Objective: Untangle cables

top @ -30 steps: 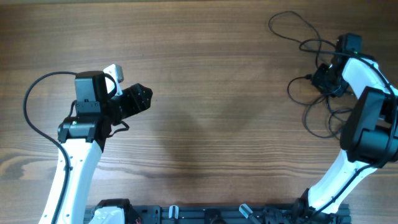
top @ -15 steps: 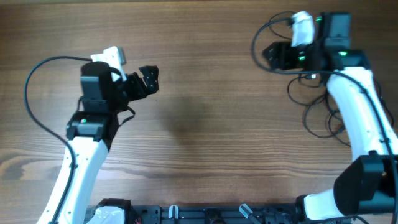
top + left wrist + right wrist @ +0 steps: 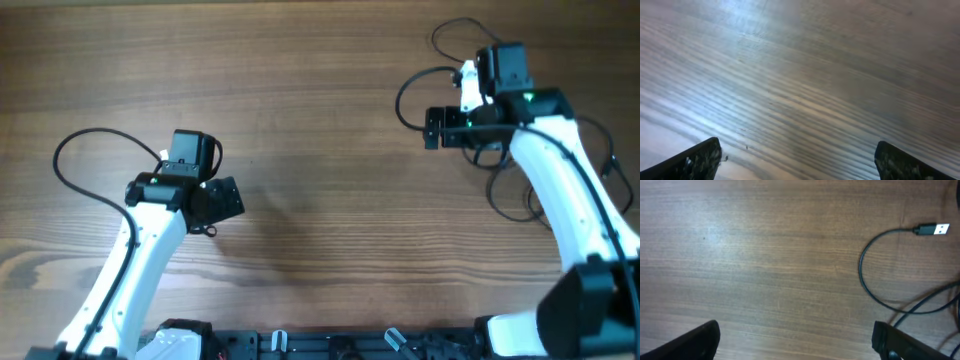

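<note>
The cables (image 3: 400,92) are thin black wires lying in loose, overlapping loops on the wood at the far right, under and around my right arm. The right wrist view shows one wire curving (image 3: 862,275) to a silvery plug (image 3: 933,229) at the upper right. My right gripper (image 3: 432,128) (image 3: 797,345) is open over bare wood, just left of the loops, with nothing between its fingers (image 3: 900,342). At the left front, far from the cables, my left gripper (image 3: 228,198) (image 3: 797,165) hangs open above bare wood.
A thicker black cable (image 3: 70,150) belonging to the left arm arcs out to the left. A dark rail (image 3: 330,345) runs along the front edge between the arm bases. More thin loops (image 3: 497,190) lie to the right of my right forearm.
Both grippers opened wide. The right gripper swung left out of the tangle, and the loops lie where they were. The left arm drew back toward the front edge.
</note>
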### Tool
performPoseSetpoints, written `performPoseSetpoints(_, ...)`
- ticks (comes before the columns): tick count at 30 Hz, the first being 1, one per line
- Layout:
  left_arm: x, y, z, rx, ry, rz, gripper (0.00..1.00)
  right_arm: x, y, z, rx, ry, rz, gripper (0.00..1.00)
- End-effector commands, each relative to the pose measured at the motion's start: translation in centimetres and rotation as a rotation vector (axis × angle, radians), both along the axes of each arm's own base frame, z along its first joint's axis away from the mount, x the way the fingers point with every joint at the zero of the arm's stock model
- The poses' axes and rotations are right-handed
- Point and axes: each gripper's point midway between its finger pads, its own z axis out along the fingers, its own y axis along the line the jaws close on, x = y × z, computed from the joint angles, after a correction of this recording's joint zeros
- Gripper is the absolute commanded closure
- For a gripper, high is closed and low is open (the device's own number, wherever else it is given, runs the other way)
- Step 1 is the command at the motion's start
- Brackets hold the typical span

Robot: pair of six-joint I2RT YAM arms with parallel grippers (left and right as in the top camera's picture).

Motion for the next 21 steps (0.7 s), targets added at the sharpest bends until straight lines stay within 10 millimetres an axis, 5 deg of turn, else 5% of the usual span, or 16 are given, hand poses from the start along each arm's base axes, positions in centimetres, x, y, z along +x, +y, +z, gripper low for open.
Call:
performPoseSetpoints(1, -0.6, -1.4, 1.5, -0.074, -0.113, -0.094, 0.00, -2.6, -0.2, 2.4, 0.032, -0.126, -0.038, 0.00)
performPoseSetpoints(6, -2.1, -3.5, 5.2, -0.185, -0.444, -0.217, 0.00, -6.0, -0.6, 4.3, 0.063, -0.375, -0.040, 0.00)
performPoseSetpoints(13, -5.1, -3.1, 11.9, -0.211, -0.857, -0.233, 0.00, -11.1, -1.1, 6.0, 0.114, -0.564, -0.081, 0.00)
performPoseSetpoints(21, -5.9, -3.0, 12.8, -0.213, -0.915, -0.237, 0.00, -11.9, -1.2, 5.1, 0.109, -0.520, -0.082, 0.00)
